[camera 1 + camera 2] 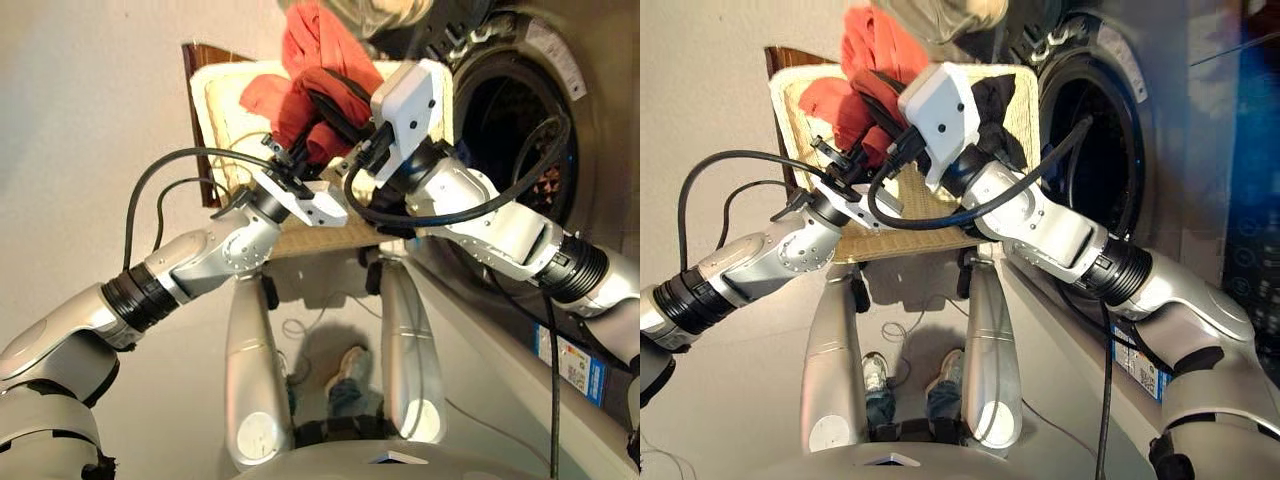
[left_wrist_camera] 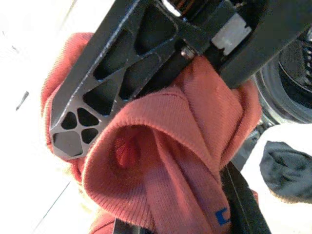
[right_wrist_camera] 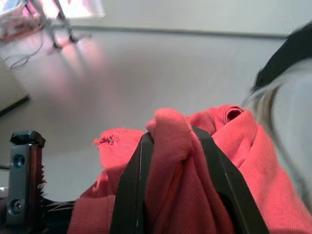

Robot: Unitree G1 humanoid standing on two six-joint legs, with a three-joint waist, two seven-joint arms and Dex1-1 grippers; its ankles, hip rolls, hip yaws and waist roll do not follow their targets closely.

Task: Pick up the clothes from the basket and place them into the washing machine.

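The coral red garment [image 1: 318, 55] hangs bunched above the cream basket [image 1: 225, 110]. My right gripper [image 3: 170, 146] is shut on a fold of it, with cloth pinched between both black fingers [image 3: 134, 185]. Just below, my left gripper [image 1: 300, 152] is shut on the same garment [image 2: 161, 161], which fills the left wrist view. A black garment [image 1: 995, 98] lies in the basket [image 1: 800, 95] by the right wrist. The washing machine [image 1: 600, 150] stands to the right with its dark drum opening [image 1: 505, 120] facing me. Both grippers are left of that opening.
A brown board [image 1: 195, 60] shows along the left side of the basket against the pale floor. Black cables [image 1: 150, 180] loop off both arms. A person's shoes [image 1: 875, 372] show on the floor below. Something blurred and grey [image 1: 375, 12] hangs at the top edge.
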